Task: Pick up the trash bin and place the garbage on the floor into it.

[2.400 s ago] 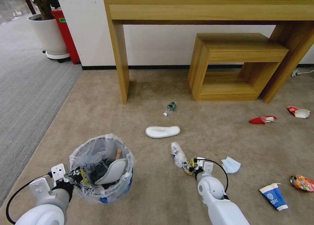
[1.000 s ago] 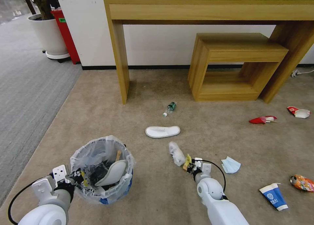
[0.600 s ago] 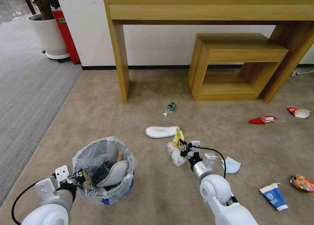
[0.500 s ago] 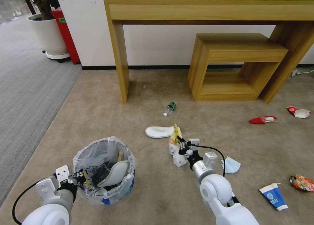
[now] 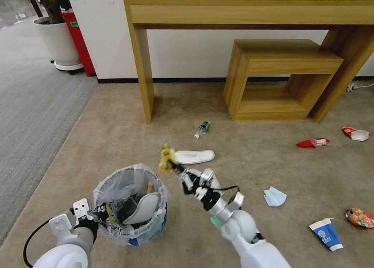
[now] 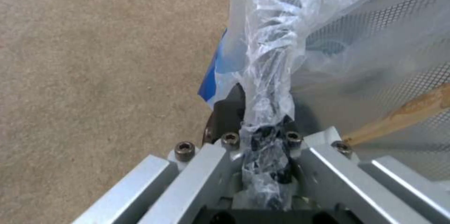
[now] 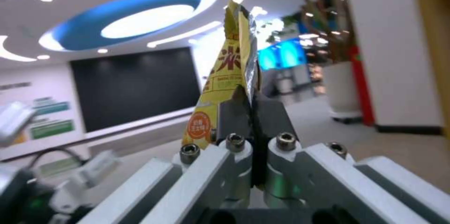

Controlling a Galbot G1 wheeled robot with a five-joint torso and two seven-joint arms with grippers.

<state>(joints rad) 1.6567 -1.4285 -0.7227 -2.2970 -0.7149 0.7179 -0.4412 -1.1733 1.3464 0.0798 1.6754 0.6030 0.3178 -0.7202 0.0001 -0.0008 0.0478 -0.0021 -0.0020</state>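
The right tool (image 5: 171, 167) pinches a yellow wrapper (image 5: 166, 159) and holds it up just beside the far rim of the trash bin (image 5: 130, 205) — the carry step, nearly at the drop. The left tool (image 5: 102, 214) clamps the bin's near rim and its plastic liner (image 6: 267, 87). Next the wrapper needs bringing over the bin's mouth before release. Beyond the bin, a slipper (image 5: 193, 156), bottle (image 5: 202, 129), and mask (image 5: 274, 196) lie on the floor (image 5: 117, 135).

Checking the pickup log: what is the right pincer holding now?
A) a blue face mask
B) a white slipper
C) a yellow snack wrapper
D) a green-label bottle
C: the right pincer is shut on a crinkled yellow snack wrapper, lifted beside the bag-lined trash bin.
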